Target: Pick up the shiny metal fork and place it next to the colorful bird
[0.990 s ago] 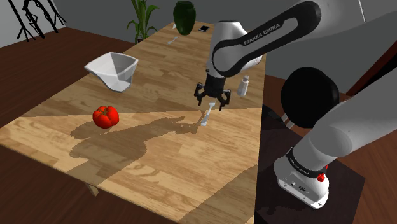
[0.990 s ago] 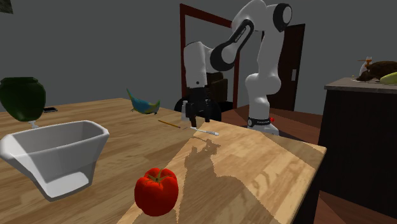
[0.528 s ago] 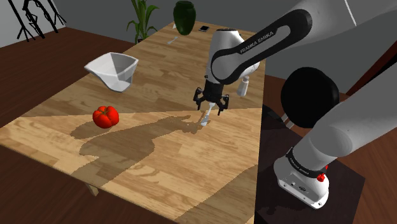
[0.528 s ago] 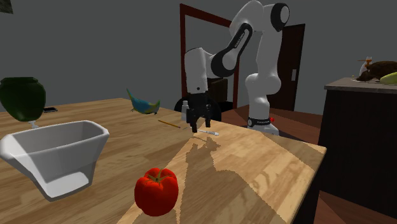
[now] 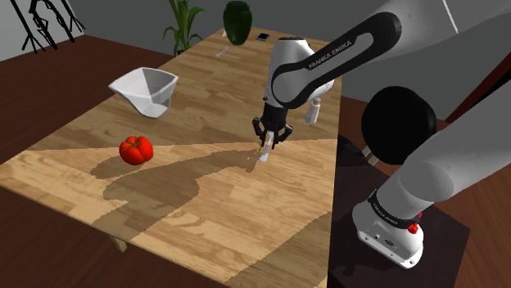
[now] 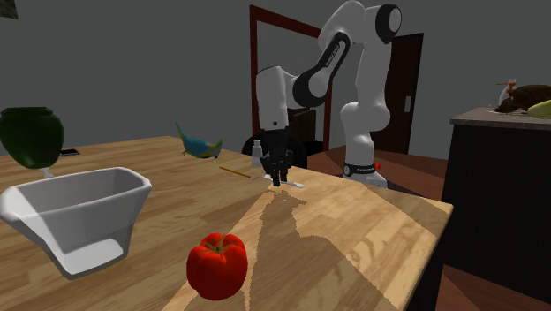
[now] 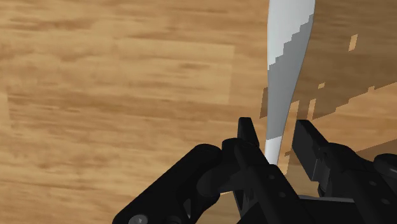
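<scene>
While the gripper sits low over the wooden desk, its fingers stand narrowly apart, straddling the handle of the fork. In the wrist view one finger looks pressed against the handle and a thin sliver of desk shows between the handle and the other finger, so the fork is not clamped. The fork is pale grey-white and lies flat on the desk, near the desk edge on the stand's side, right where the arm's shadow begins. In the second exterior view the gripper points straight down and the fork sticks out from under it toward that view's right. The colorful bird, blue-green with some yellow, stands on the desk further back and toward that view's left, well apart from the fork. A small white bottle stands between the two, near the gripper, and a thin yellowish stick lies in front of it. A white bowl, a red bell pepper and a dark green vase sit elsewhere on the desk, all well apart from the fork.
</scene>
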You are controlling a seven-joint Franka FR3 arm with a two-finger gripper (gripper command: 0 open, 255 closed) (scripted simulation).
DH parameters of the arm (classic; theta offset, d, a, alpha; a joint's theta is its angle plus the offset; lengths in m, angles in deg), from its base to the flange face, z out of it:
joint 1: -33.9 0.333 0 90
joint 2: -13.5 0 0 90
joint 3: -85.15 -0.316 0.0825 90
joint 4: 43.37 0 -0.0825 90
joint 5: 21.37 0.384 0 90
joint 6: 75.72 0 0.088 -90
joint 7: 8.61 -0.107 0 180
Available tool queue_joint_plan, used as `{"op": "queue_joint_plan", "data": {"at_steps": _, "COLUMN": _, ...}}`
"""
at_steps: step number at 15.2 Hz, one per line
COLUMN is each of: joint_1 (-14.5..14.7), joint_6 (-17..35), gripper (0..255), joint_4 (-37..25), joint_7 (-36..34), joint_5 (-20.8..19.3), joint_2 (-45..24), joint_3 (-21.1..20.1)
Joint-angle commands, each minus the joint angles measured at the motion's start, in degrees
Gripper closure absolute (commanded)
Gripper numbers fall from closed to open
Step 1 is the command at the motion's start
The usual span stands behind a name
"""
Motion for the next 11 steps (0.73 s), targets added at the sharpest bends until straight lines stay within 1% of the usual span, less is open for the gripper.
{"op": "queue_joint_plan", "data": {"at_steps": 1, "joint_1": 0.0, "joint_6": 0.0, "gripper": 255, "joint_4": 0.0, "joint_7": 0.0, "joint_5": 0.0, "joint_2": 0.0, "joint_3": 0.0}}
{"op": "queue_joint_plan", "data": {"at_steps": 7, "joint_1": 0.0, "joint_6": 0.02, "gripper": 255, "joint_4": -0.01, "joint_7": 0.0, "joint_5": 0.0, "joint_2": -0.01, "joint_3": 0.0}}
{"op": "queue_joint_plan", "data": {"at_steps": 11, "joint_1": 0.04, "joint_6": -3.66, "gripper": 255, "joint_4": -1.07, "joint_7": -0.04, "joint_5": 0.24, "joint_2": 2.66, "joint_3": 0.38}}
